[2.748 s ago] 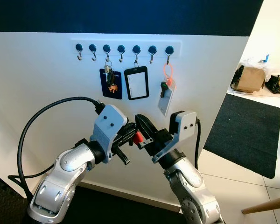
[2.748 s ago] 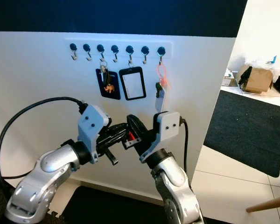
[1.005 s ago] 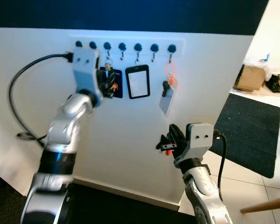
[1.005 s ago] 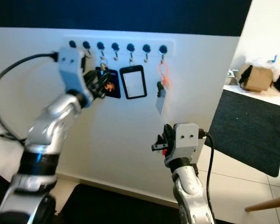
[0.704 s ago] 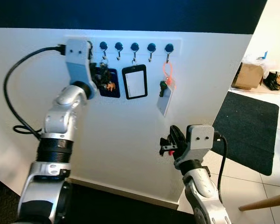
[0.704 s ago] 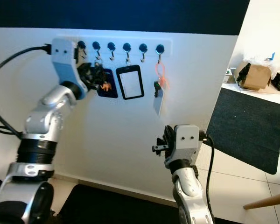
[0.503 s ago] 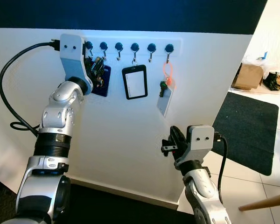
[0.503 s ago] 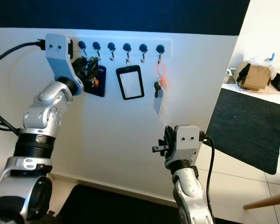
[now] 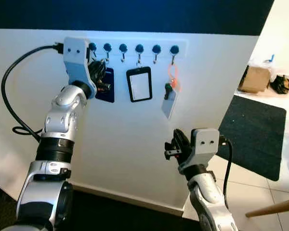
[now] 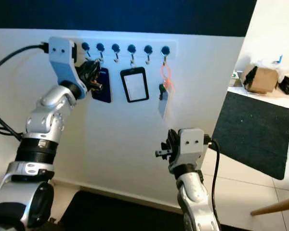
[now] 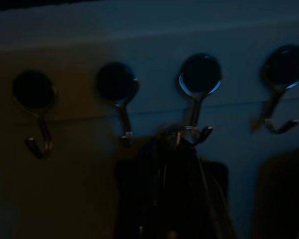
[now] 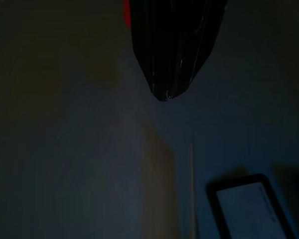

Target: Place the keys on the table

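In the upper left of the frame, the left tool (image 9: 98,72) is raised against the white wall rack of seven black-knobbed metal hooks (image 9: 139,49), its black fingers bunched around the small metal bunch of keys (image 9: 102,84) hanging from the third hook, over the dark blue card holder (image 9: 106,85). Whether the fingers actually pinch the keys I cannot tell; the wrist view is dim and blurred. Right of it hang a black-framed badge holder with a white card inside (image 9: 139,84) and a clear sleeve on an orange loop (image 9: 170,98). The right tool (image 9: 174,146) sits low at centre right, fingers closed together and empty, near the wall.
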### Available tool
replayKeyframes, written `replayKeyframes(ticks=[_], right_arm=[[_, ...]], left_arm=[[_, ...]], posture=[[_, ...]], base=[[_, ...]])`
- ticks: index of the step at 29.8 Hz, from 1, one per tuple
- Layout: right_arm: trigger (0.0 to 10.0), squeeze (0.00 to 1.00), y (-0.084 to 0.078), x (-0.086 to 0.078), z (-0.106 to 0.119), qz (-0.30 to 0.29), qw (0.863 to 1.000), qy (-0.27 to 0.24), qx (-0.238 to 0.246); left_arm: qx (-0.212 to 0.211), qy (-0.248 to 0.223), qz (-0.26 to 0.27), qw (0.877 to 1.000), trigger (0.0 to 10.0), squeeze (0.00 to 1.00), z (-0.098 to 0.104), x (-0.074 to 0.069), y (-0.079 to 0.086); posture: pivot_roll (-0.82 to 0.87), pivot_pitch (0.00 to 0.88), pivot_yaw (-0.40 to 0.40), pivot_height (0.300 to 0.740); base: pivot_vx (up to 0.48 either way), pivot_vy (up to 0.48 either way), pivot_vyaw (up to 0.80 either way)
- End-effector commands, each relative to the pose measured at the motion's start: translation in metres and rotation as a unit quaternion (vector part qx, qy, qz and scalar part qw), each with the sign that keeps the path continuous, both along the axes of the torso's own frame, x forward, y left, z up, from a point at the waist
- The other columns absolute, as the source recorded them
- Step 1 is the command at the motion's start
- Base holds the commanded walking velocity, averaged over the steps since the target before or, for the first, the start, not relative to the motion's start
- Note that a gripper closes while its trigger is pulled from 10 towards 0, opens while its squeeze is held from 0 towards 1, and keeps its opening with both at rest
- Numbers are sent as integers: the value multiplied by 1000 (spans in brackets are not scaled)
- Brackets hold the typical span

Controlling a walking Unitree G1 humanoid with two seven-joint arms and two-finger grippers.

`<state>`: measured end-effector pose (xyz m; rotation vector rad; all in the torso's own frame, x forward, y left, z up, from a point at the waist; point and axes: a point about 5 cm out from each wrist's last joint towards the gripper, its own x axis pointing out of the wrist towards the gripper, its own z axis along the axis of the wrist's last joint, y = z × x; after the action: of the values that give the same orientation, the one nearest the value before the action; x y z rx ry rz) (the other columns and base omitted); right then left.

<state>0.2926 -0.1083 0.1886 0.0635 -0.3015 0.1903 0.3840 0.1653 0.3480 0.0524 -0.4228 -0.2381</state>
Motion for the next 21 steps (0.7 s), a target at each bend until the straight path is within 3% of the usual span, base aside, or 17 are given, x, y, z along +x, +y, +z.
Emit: replayKeyframes(ticks=[1, 3, 4, 5, 12, 15, 17, 19, 20, 21], right_arm=[[10000, 0, 2, -1, -1, 3, 1000, 0, 2], [10000, 0, 2, -1, -2, 5, 1000, 2, 2], [10000, 0, 3, -1, -2, 6, 1000, 2, 2], [10000, 0, 3, -1, -2, 6, 1000, 2, 3], [10000, 0, 4, -1, -2, 7, 1000, 3, 3], [10000, 0, 4, -1, -3, 7, 1000, 4, 4], [10000, 0, 4, -1, -3, 8, 1000, 5, 4], [10000, 0, 4, -1, -3, 8, 1000, 5, 4], [10000, 0, 4, -1, -3, 8, 1000, 4, 4], [10000, 0, 5, -1, -3, 8, 1000, 4, 4]], left_arm=[[3, -9, 12, 1000, 0, 0, 3, -2, 6], [7, -13, 3, 1000, 0, 0, 3, -4, 3], [10, -15, 1, 1000, 3647, 0, 3, -5, 2], [14, -17, -3, 1000, 10000, 0, 3, -7, 0], [28, -24, -4, 999, 10000, 0, 2, -12, -5], [48, -23, 0, 999, 10000, 0, 0, -14, -8], [83, -15, 4, 996, 10000, 0, -7, -14, -13], [83, -15, 4, 996, 10000, 0, -7, -14, -13], [88, -12, 2, 996, 10000, 106, -8, -14, -14], [87, -9, -4, 996, 10000, 1000, -10, -14, -15]], posture=[[3, 186, 72, 740], [5, 188, 71, 740], [5, 188, 71, 740], [6, 189, 72, 740], [7, 190, 74, 740], [8, 191, 74, 740], [13, 191, 74, 740], [13, 191, 74, 740], [13, 192, 74, 740], [13, 192, 74, 740]], base=[[0, 0, 0], [0, 0, 0], [0, 0, 0], [0, 0, 0], [0, 0, 0], [0, 0, 0], [0, 0, 0], [0, 0, 0], [0, 0, 0], [0, 0, 0]])
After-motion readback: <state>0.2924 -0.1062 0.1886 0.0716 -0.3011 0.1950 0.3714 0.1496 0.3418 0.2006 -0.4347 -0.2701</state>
